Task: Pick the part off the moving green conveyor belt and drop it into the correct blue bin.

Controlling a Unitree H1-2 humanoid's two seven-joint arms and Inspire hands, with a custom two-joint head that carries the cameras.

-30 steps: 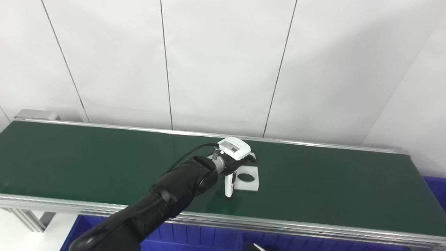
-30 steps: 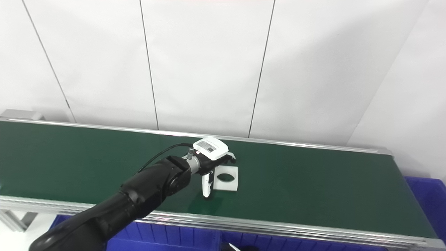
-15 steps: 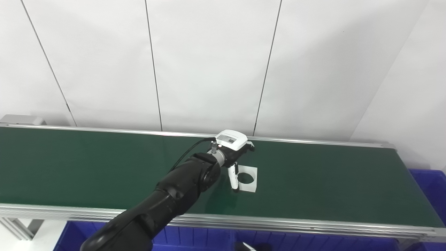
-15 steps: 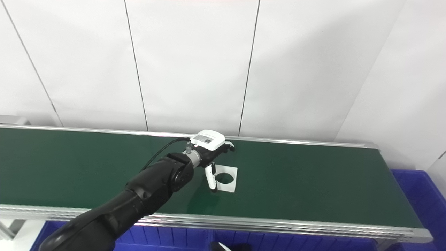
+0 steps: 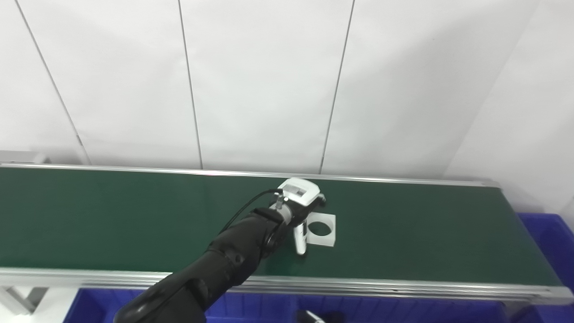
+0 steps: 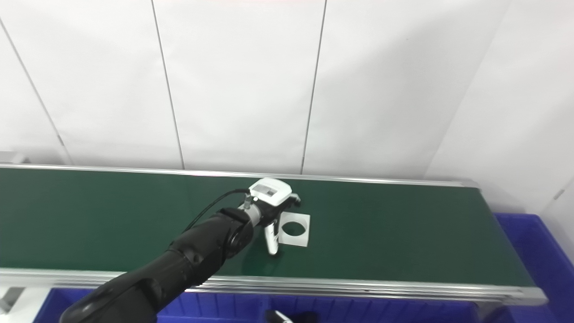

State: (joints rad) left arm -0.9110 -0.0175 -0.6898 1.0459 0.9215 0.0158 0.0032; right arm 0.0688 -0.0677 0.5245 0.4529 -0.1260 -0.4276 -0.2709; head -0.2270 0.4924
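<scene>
A white panelled wall (image 5: 269,80) is being seen behind the work area, divided by thin dark vertical seams (image 5: 190,85). At the right, a second white wall face (image 6: 515,116) is being shown meeting it at an angle. At the far left, a grey metal end piece (image 5: 22,157) is being partly shown against the wall.

so over the last second the head cameras panned right, and the left hand (image 5: 299,204) tipped down a bit with a white finger (image 5: 299,240) now planted at 9 o'clock of the flat white square part with a round hole (image 5: 321,224).
</scene>
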